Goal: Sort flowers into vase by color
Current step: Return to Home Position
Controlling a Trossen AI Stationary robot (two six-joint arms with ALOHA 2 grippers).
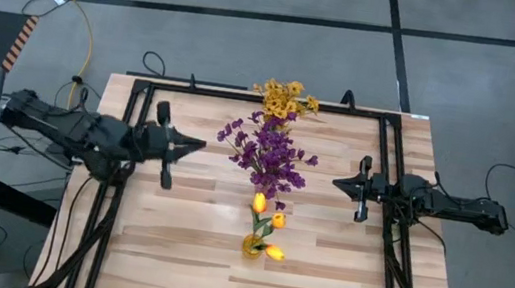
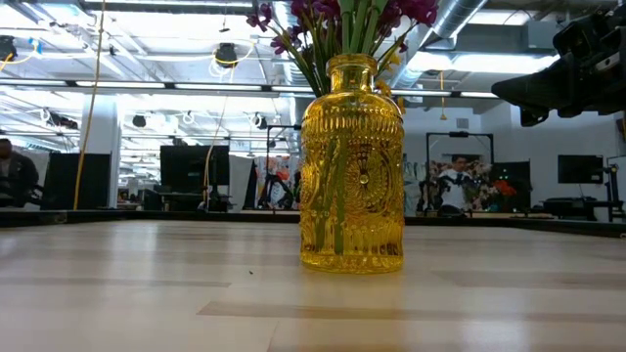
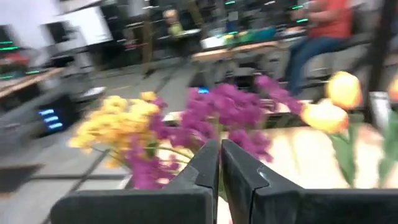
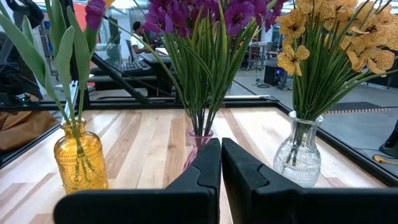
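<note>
Three vases are standing in a row down the middle of the worktop (image 1: 163, 242), one kind of flower in each.
Nearest the front edge, the yellow vase (image 2: 352, 176) is holding the yellow-orange tulips (image 1: 265, 218). Behind it, the pink vase (image 4: 198, 142) is carrying the purple blossoms (image 1: 271, 156). Farthest back, the transparent vase (image 4: 300, 152) is holding the small yellow blooms (image 1: 286, 98). The left hand (image 1: 201, 143) and the right hand (image 1: 336, 184) are hovering on either side of the purple blossoms, fingers closed together, gripping nothing.
</note>
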